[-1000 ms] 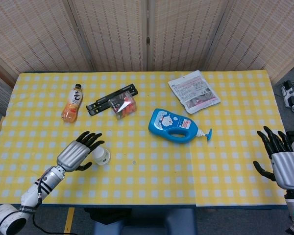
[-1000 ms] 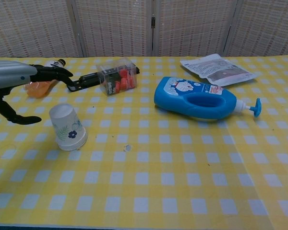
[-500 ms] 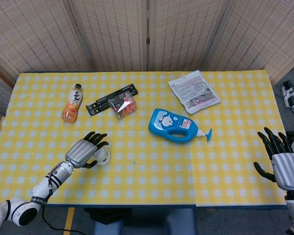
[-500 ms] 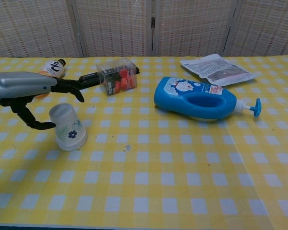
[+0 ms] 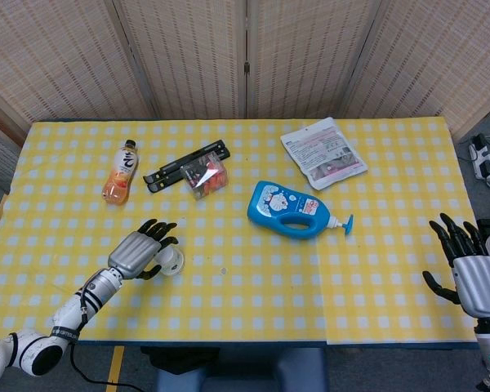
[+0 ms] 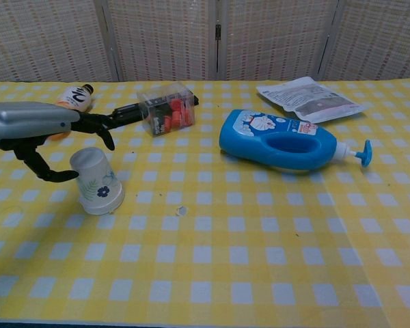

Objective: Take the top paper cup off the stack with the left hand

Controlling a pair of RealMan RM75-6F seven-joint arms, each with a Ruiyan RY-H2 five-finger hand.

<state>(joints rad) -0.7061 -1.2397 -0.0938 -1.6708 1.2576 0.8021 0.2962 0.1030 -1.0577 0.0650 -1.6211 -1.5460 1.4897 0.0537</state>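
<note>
A stack of white paper cups [image 6: 96,181] with a blue flower print stands upside down on the yellow checked table [image 6: 212,273]; in the head view the paper cups [image 5: 171,260] peek out beside my left hand. My left hand [image 6: 51,130] hovers just above and left of the stack, fingers spread over its top and thumb hanging down beside it, holding nothing. From above, the left hand [image 5: 139,251] covers the cups' left side. My right hand [image 5: 470,269] hangs open off the table's right edge, far from the cups.
An orange drink bottle [image 5: 121,171] lies at the back left. Black tools [image 5: 185,166] and a clear box of red items [image 6: 166,108] sit behind the cups. A blue pump bottle [image 6: 287,141] lies on its side mid-table, and a white pouch [image 5: 322,152] at the back right.
My left hand has lowered over the cup stack; in the last half second it barely shifted. The cups and right hand stay put.
</note>
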